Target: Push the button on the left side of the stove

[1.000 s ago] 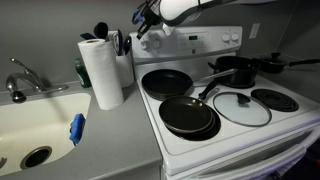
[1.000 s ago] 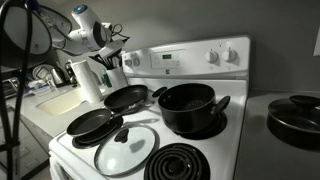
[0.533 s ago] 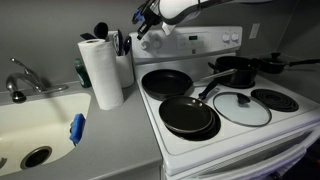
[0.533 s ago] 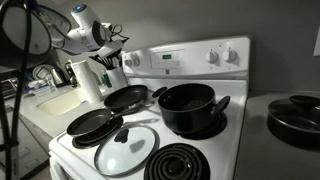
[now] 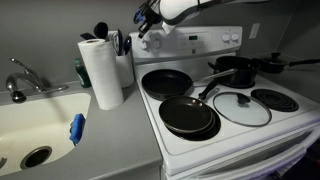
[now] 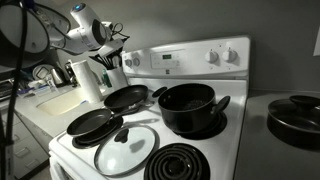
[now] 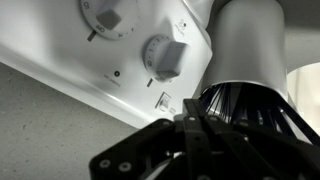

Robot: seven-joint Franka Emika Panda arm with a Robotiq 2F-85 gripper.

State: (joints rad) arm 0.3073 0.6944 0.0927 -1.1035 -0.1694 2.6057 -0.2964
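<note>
The white stove (image 5: 205,150) with its raised back panel (image 6: 190,62) shows in both exterior views. My gripper (image 5: 143,30) hovers at the left end of the back panel, also seen in an exterior view (image 6: 118,52). In the wrist view the gripper (image 7: 190,125) has its fingers together and empty, close to the panel. Just beyond them is a small rectangular button (image 7: 163,100), below two round white knobs (image 7: 165,57) (image 7: 105,15). I cannot tell whether the fingers touch the panel.
Two black frying pans (image 5: 165,82) (image 5: 188,115), a glass lid (image 5: 241,108) and a black pot (image 6: 188,105) sit on the burners. A paper towel roll (image 5: 101,70) and a utensil holder (image 5: 120,45) stand left of the stove, beside the sink (image 5: 35,120).
</note>
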